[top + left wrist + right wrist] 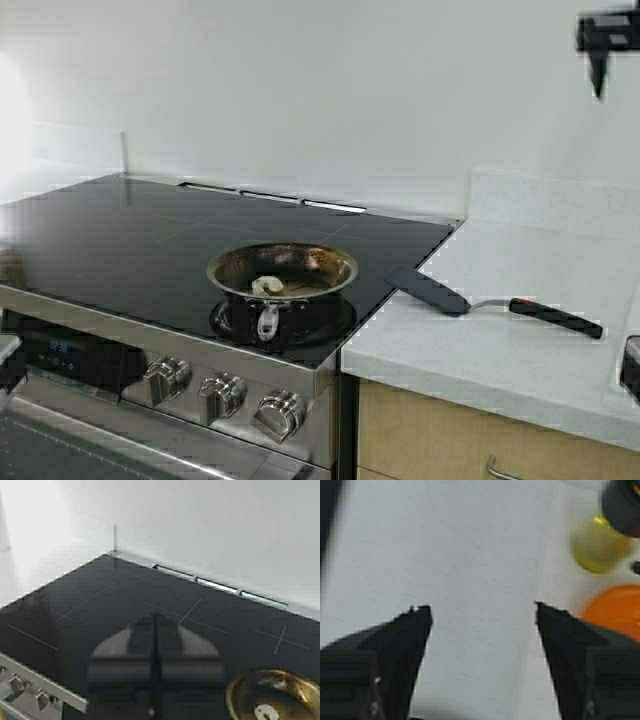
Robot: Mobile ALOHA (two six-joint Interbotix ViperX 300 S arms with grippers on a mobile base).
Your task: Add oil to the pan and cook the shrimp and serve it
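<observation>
The steel pan (283, 272) sits on the front right burner of the black cooktop, its stub handle toward the knobs. The pale curled shrimp (266, 286) lies inside it. In the left wrist view the pan (277, 692) and shrimp (263, 712) show at the edge. My left gripper (155, 619) is shut and empty, held up high and pointing level across the cooktop. My right gripper (482, 609) is open and empty above the white counter. The oil jug (596, 547), yellow with a black lid, stands just beyond it.
A black spatula (480, 300) with a dark handle lies on the white counter (500, 350) right of the stove. An orange bowl (616, 609) sits near the oil jug. Control knobs (222, 395) line the stove's front. A black arm part (603, 35) hangs at the top right.
</observation>
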